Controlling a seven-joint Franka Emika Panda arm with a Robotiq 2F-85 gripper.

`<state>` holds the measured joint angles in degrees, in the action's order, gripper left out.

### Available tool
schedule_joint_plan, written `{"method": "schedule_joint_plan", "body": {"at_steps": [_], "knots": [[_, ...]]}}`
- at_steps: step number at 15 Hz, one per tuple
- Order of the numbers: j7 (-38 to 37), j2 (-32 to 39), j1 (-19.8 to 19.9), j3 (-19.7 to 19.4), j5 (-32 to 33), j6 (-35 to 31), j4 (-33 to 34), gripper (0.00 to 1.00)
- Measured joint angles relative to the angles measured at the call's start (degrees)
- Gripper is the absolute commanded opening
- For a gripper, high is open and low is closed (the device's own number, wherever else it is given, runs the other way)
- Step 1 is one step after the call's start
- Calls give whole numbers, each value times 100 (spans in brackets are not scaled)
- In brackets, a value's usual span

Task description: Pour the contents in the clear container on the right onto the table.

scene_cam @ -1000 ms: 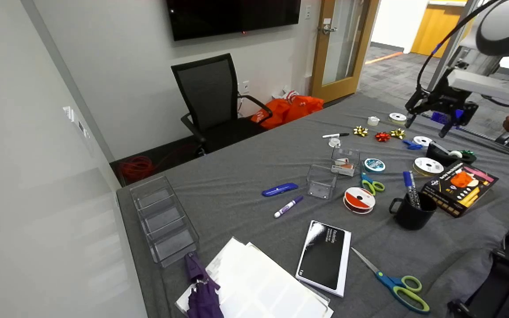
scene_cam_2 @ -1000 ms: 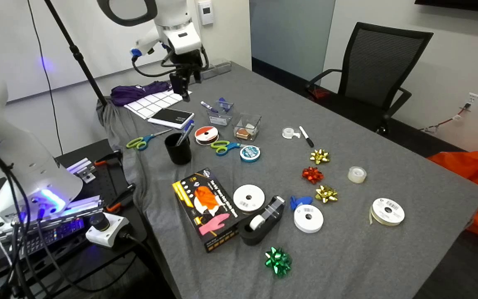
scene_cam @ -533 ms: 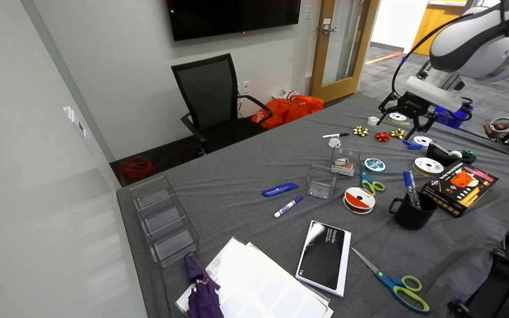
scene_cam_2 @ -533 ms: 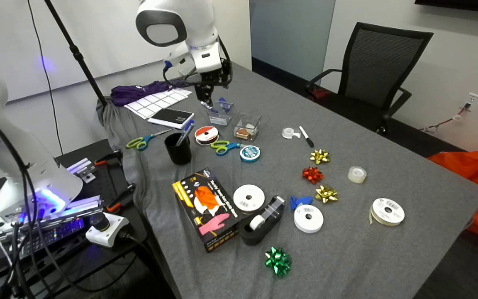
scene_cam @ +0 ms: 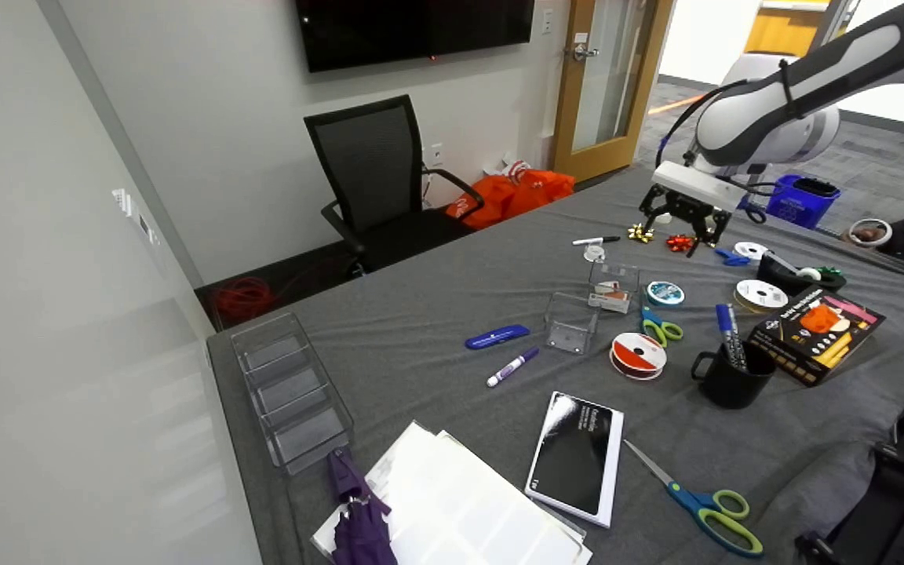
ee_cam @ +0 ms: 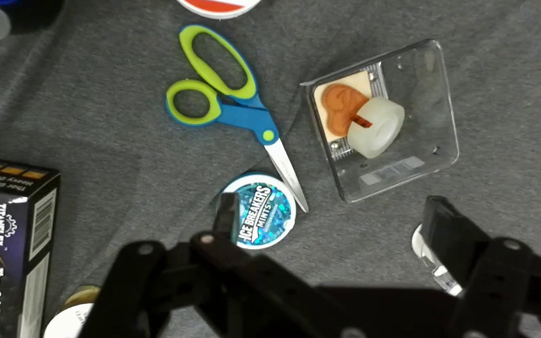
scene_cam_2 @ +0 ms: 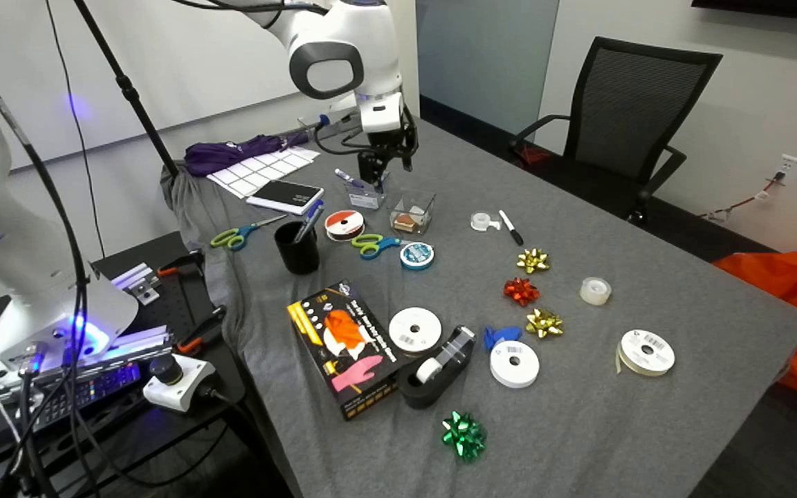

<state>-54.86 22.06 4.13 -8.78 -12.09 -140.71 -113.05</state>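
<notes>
The clear container point(ee_cam: 425, 108) stands upright on the dark table point(scene_cam_2: 613, 429), all four edges of its see-through rim inside my wrist view. Its mouth points up; the rim is nearly square, so I can tell no long axis, and it sits askew, the upper edge in that view climbing to the right and the labelled wall turned toward my fingers point(ee_cam: 444, 225). Inside, a pale tape roll point(ee_cam: 374, 126) overlaps a flat block point(ee_cam: 341, 108) bearing an orange shape, set toward the left wall. My gripper point(ee_cam: 332, 204) hangs above the table, those fingers spread wide, the container just ahead of the gap and touching neither. To the container's right in the wrist view I have a broad stretch of plain cloth; to its left room is tighter, scissors point(ee_cam: 247, 115) and a mint tin point(ee_cam: 266, 213) lying near, the blade tip not far from the container's lowest corner. Another clear box point(scene_cam: 567, 339) sits close by in both exterior views; in an exterior view a small tape dispenser point(scene_cam_2: 481, 221) and a marker point(scene_cam_2: 511, 229) lie to the right. The table's edge on the chair point(scene_cam_2: 637, 117) side is well apart, with cloth between.
</notes>
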Motion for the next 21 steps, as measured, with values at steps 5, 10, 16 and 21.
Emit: {"method": "schedule_joint_plan", "body": {"at_steps": [5, 10, 16, 21], "knots": [[-39, 590, -130, 2, 149, 323, 667, 100], [-39, 711, -165, -7, 323, 563, 844, 100], [15, 729, -165, -5, 303, 513, 768, 100], [25, 1096, -166, 105, 208, 159, 736, 100]]}}
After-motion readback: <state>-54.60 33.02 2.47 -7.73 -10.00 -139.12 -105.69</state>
